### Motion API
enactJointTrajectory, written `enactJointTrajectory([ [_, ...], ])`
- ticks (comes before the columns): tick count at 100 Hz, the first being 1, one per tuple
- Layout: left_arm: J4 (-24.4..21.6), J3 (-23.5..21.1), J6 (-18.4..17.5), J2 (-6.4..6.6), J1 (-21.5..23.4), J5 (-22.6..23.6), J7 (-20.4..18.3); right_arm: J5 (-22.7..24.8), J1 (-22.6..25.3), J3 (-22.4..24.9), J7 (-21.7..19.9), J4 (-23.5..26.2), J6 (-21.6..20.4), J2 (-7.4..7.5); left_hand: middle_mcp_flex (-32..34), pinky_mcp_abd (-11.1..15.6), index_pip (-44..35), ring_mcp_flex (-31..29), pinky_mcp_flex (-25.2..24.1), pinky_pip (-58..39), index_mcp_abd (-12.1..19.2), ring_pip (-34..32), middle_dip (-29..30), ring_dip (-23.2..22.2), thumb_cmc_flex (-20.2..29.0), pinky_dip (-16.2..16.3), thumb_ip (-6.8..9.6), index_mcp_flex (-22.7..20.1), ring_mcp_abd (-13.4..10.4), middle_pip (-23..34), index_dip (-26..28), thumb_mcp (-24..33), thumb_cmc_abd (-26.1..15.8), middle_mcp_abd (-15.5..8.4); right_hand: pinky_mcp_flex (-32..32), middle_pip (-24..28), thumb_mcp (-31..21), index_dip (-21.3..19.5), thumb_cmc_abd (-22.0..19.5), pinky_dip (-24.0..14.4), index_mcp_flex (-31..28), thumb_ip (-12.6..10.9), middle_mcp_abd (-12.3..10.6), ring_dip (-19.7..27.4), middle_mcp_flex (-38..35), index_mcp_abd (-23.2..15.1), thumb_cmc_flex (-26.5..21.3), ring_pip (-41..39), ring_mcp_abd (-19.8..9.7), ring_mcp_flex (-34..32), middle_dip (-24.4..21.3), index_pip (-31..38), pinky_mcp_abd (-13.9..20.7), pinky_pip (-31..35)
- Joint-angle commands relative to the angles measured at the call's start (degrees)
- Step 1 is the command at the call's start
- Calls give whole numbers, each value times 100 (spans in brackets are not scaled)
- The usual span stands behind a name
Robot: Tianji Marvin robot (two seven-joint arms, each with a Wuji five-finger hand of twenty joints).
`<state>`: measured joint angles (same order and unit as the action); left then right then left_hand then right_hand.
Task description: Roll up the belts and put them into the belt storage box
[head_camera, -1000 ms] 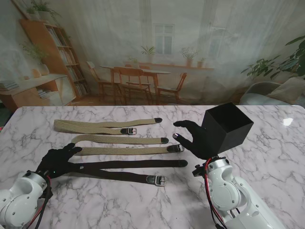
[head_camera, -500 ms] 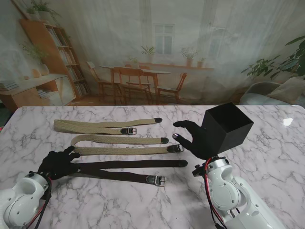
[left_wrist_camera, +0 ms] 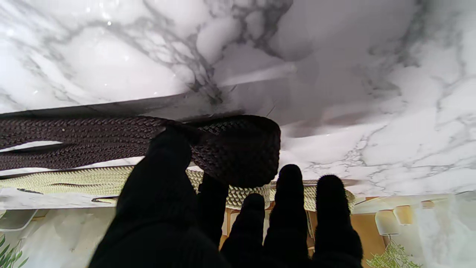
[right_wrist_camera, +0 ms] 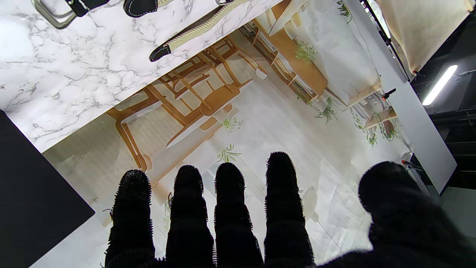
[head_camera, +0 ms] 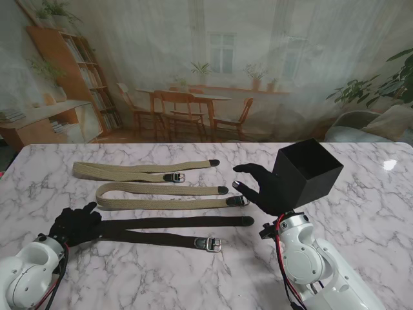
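At your left hand (head_camera: 74, 224), low over the white marble bench (head_camera: 361, 219), the folded end of the dark brown woven belt (head_camera: 171, 230) sits just in front of the open thumb and fingers (left_wrist_camera: 160, 175); the left wrist view shows the fold near the fingertips, but that hand is not clamped on the belt. From the hand the belt's two strands run out to the right, ending in a metal buckle (head_camera: 213, 243). Just beyond the hand lies a tan woven belt folded double (head_camera: 161, 196), and farther off a second tan woven belt (head_camera: 139, 171).

Your right hand (head_camera: 258, 184) hovers with its fingers straight and apart, holding nothing. Touching or just beside its outer side stands the black open-topped storage box (head_camera: 308, 173), tilted; the right wrist view shows only one dark wall of it (right_wrist_camera: 33, 197).
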<state>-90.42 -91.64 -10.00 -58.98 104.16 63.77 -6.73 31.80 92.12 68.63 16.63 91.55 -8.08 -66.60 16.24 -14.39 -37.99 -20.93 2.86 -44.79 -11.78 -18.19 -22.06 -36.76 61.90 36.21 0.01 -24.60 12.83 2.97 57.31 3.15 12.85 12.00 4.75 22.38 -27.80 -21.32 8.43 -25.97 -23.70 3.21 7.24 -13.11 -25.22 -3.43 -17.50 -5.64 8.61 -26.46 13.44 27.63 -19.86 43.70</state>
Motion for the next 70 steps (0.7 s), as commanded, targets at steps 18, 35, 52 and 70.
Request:
enactJointTrajectory([
  [18,-2,43,5,41,22,214,-84,21,6,-20,4,-11,43,-13,209,63,-1550,-19,100,-274,60,-199,-643,11,671,-54,58,116,0,671,719,393,326,73,-73,77,-37,-61,59,57,-111,-104,-12,-103,-8,76,-34,-125,-35,-50,54,33,-21,34],
  [35,-14,46,-77,57,67,392,-34,29,7,-26,8,-12,48,-13,283,78,-1616,-61,134,-355,256,-218,-740,-6,635,-85,41,65,-6,1021,534,422,408,20,-71,79,-34,-64,55,57,-120,-104,-10,-103,-9,75,-36,-126,-34,-51,55,35,-15,37],
  [52,-63,51,-121,78,180,708,72,28,-2,-34,4,-21,47,-12,267,65,-512,-52,127,-370,517,-87,-406,156,478,-134,48,-310,12,951,-926,330,508,-9,-73,80,-35,-66,54,57,-118,-105,-6,-102,-7,74,-41,-125,-30,-46,55,33,-17,38],
  [70,-112,100,-30,103,258,1033,49,30,-4,-36,1,-24,44,-11,316,59,-226,-45,129,-348,494,-38,-311,230,479,-162,50,-527,8,941,-1048,349,541,-8,-78,80,-33,-68,49,59,-125,-106,-5,-102,-9,80,-43,-125,-27,-44,54,34,-21,38],
])
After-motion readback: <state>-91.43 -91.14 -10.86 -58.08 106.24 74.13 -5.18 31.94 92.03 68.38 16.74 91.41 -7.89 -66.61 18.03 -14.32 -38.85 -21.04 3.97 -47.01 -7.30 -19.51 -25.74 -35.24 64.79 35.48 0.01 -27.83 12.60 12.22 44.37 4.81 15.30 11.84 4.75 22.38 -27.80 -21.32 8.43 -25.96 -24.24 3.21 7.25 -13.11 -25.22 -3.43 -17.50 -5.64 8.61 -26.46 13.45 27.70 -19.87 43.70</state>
